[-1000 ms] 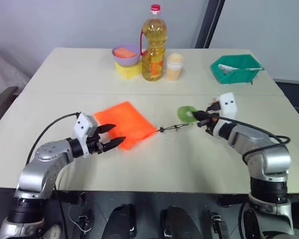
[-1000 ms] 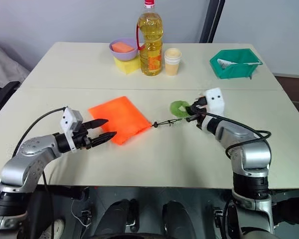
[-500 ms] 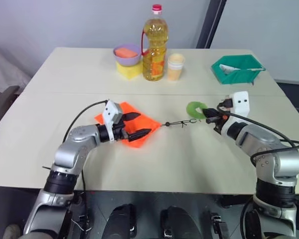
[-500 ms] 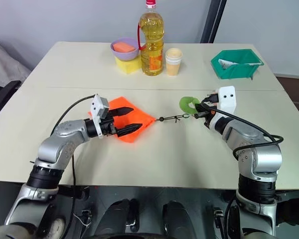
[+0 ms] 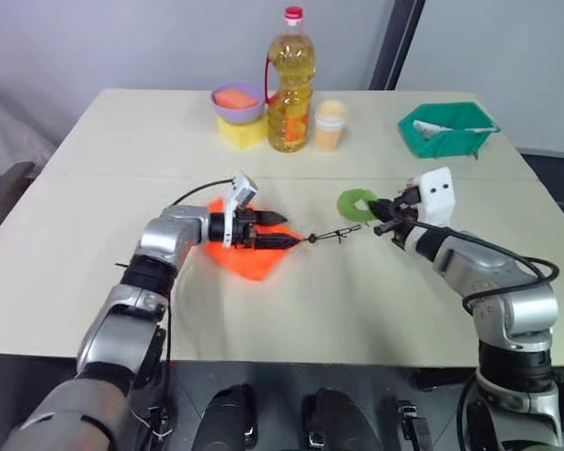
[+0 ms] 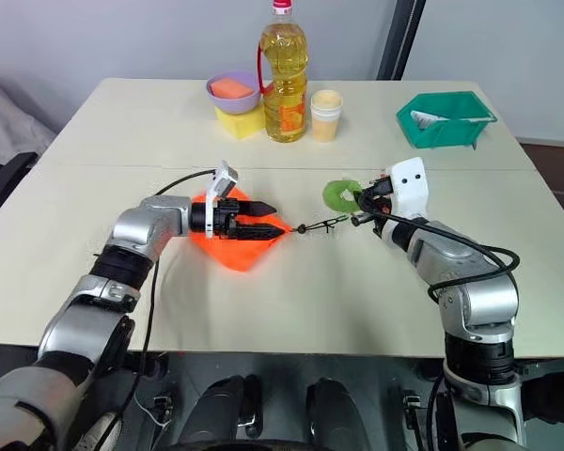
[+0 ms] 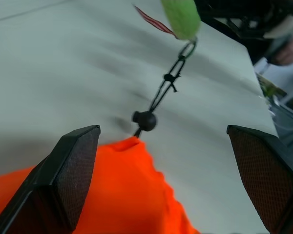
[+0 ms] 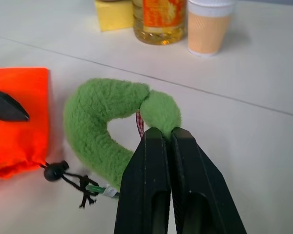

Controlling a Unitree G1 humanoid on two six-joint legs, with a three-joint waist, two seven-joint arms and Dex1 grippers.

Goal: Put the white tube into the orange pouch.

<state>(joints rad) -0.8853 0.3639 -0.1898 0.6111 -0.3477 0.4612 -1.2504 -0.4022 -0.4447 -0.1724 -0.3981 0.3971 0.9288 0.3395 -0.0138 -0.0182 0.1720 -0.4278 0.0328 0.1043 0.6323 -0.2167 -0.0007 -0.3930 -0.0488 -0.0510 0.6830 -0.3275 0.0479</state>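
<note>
A pale beige table [image 6: 263, 310] carries everything; near its middle lies the orange pouch [image 6: 233, 246], flat, its black cord [image 6: 318, 225] trailing toward a fuzzy green ring [image 6: 338, 194]; along the far edge stand a yellow block [image 6: 242, 121] under a purple bowl [image 6: 231, 91], an oil bottle [image 6: 283, 75], a pale orange cup [image 6: 326, 116]; a green bin [image 6: 447, 121] sits apart.

The left arm reaches across toward the middle, bent at the elbow. Its left hand [image 6: 271, 220] points sideways to the right, and its two black fingers [image 7: 63, 180] are spread wide apart. The right arm is bent too. Its right hand [image 5: 383, 223] points toward the left, with both fingers [image 8: 149, 175] pressed tight together.
</note>
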